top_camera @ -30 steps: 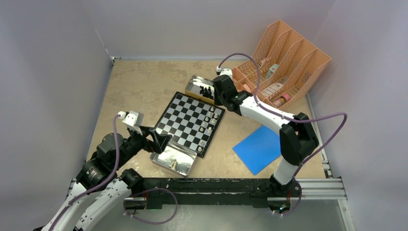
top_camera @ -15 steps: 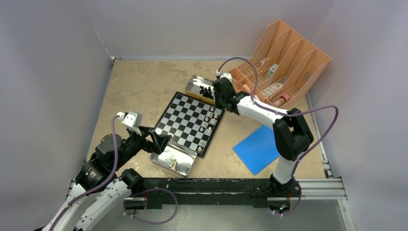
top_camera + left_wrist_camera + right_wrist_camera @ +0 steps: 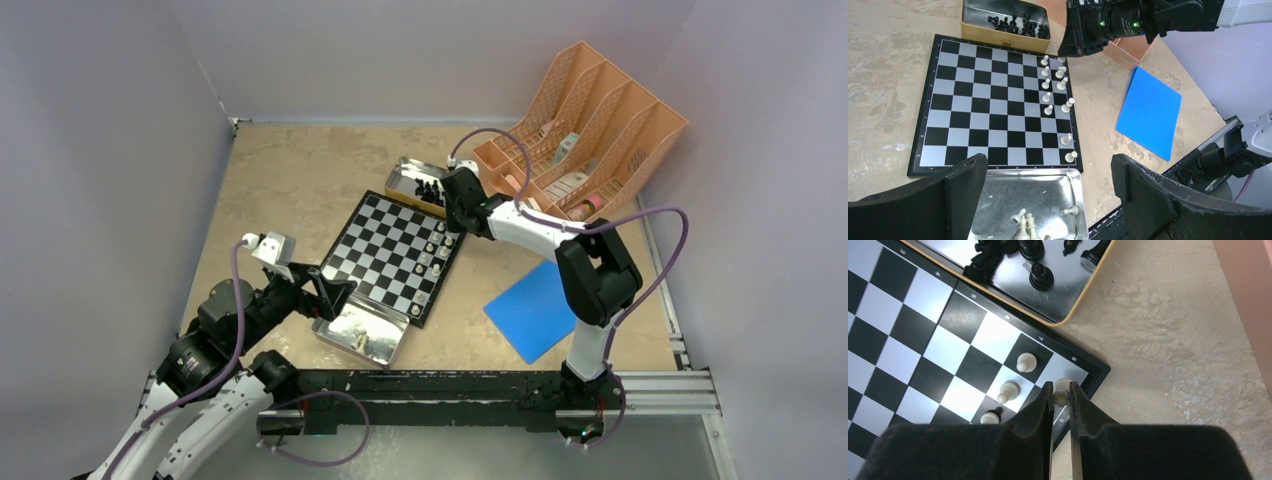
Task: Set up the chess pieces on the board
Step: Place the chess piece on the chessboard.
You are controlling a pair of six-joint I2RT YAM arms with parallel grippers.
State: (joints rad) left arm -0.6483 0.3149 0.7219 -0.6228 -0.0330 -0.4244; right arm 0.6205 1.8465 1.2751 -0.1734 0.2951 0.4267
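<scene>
Right wrist view: right gripper point(image 3: 1061, 393) pinches a white piece point(image 3: 1062, 385) on the board's point(image 3: 913, 315) corner, at 6 o'clock; left gripper point(image 3: 1048, 160) spread wide.

The left and middle of the flat black-and-white checkered board point(image 3: 983, 115) are bare; a gripper could come down there. Small cream-white chess pieces point(image 3: 1067, 105) crowd its right side. A shiny metal tin point(image 3: 998, 41) of black pieces point(image 3: 1018, 24) sits against the far edge. The right gripper point(image 3: 1061, 390) blocks the far right corner.
</scene>
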